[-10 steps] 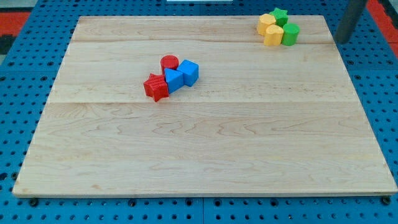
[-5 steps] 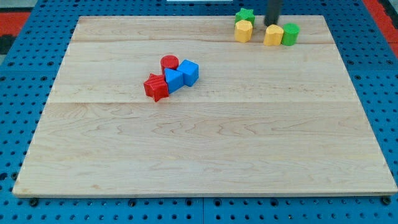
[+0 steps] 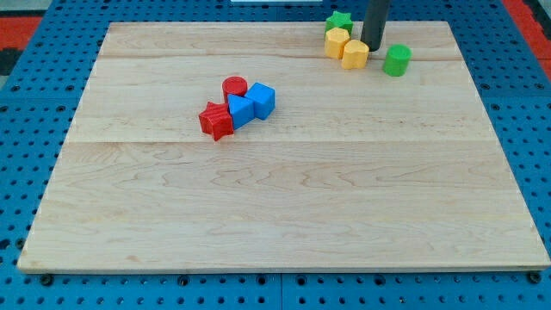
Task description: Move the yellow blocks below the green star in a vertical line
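The green star (image 3: 339, 20) lies at the view's top edge of the wooden board (image 3: 284, 207). Just below it sits one yellow block (image 3: 337, 41). A second yellow block (image 3: 355, 53) touches it on the lower right. My tip (image 3: 373, 50) stands right beside the second yellow block, on its right side. A green cylinder (image 3: 397, 60) stands apart, to the right of my tip.
Near the board's middle left is a cluster: a red cylinder (image 3: 234, 88), a red star (image 3: 216, 120), a blue cube and a blue triangular block. A blue pegboard (image 3: 26, 112) surrounds the board.
My tip moved in between the right yellow block and the green cylinder. That yellow block slid left against the other yellow one; the cylinder shifted slightly down.
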{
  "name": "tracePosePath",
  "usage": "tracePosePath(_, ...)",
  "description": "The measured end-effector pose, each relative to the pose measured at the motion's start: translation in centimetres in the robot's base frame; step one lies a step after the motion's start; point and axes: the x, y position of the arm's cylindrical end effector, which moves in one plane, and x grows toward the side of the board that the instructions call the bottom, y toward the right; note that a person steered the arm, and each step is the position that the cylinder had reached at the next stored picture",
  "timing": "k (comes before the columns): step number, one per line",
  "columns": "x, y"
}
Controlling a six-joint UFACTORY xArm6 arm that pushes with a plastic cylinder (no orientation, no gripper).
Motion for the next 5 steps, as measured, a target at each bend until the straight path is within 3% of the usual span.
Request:
tracePosePath(3,0.0,5.4)
tracePosePath(5,1.4,4.2)
